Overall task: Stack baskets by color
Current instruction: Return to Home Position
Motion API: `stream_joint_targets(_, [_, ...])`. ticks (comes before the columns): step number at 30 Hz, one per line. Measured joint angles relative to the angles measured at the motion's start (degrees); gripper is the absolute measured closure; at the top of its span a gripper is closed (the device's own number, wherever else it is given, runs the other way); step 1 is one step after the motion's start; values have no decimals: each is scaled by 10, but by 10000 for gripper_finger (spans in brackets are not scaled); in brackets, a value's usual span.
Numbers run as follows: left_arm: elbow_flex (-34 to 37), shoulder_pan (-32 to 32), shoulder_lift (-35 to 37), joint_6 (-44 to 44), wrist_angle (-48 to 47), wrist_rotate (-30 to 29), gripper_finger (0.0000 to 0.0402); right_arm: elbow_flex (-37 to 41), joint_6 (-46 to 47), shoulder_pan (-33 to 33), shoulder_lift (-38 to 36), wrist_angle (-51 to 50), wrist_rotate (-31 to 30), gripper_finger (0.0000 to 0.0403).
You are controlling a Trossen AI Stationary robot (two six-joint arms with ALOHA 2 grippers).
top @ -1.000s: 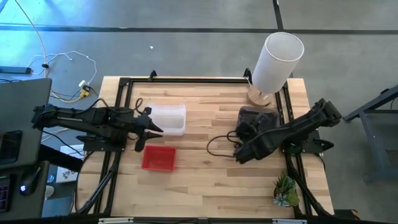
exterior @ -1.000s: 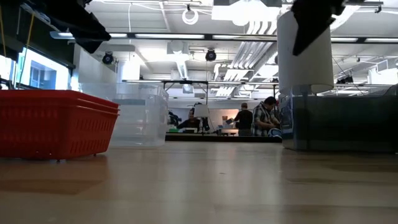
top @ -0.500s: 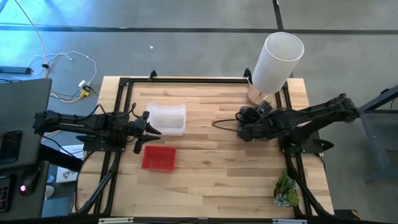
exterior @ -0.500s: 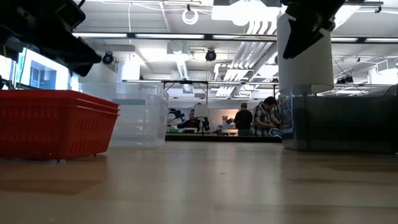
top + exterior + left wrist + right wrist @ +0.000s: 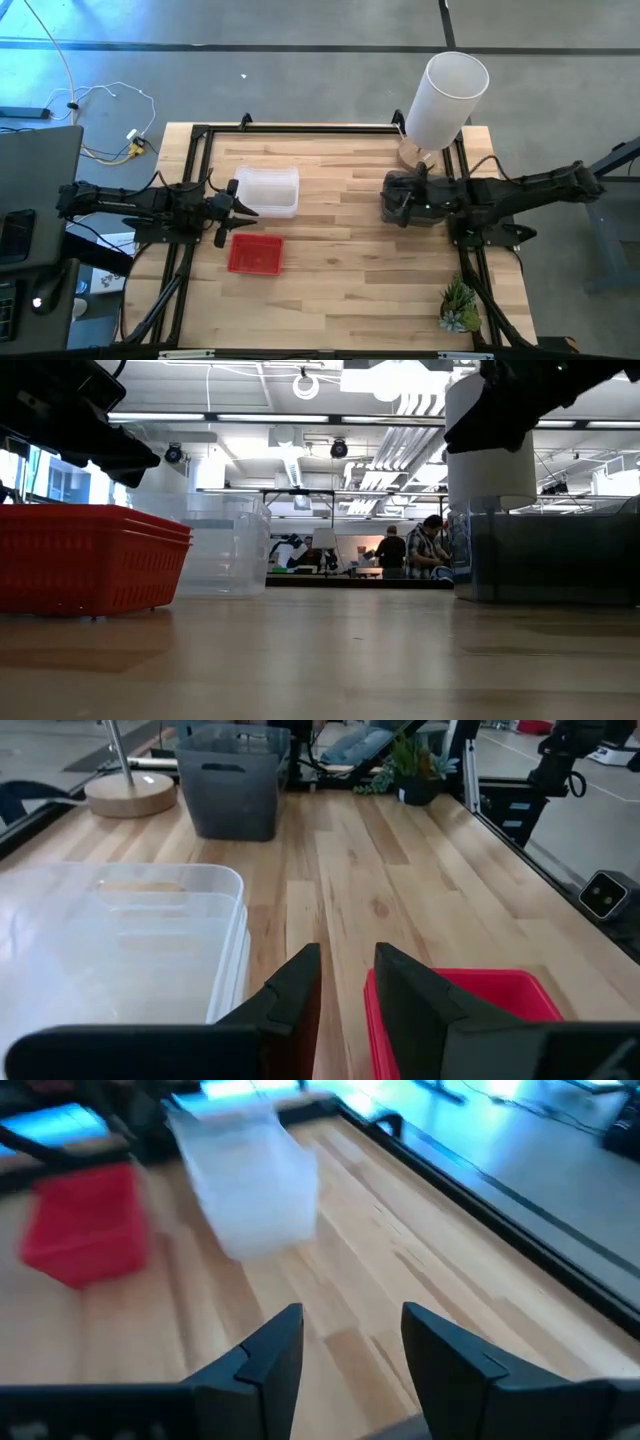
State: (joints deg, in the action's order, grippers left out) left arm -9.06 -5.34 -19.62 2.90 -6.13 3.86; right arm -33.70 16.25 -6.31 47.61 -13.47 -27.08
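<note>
- Hovering empty, the left jaws stand narrowly parted between the clear stack (image 5: 270, 190) and the red stack (image 5: 255, 254); the right jaws gape empty over the grey stack (image 5: 228, 780).
- Sorting looks finished; the step in hand seems to be homing, which calls for both arms to fold back.
- The middle of the desk (image 5: 340, 290) lies open; mind the white cylinder (image 5: 447, 95) near the right arm.

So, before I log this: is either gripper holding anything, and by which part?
Nothing held; the left gripper and right gripper are both open, empty.
</note>
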Motion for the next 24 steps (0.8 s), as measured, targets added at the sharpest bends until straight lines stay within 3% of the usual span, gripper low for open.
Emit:
stream_joint_targets(5, [0, 0, 5, -15, 1, 0, 316, 78, -25, 8, -69, 110, 63, 245])
stream_joint_targets(16, [0, 0, 5, -15, 8, 0, 316, 191, 2, 6, -167, 163, 57, 245])
stream_joint_targets(24, [0, 0, 5, -16, 16, 0, 316, 282, 2, 6, -216, 269, 56, 245])
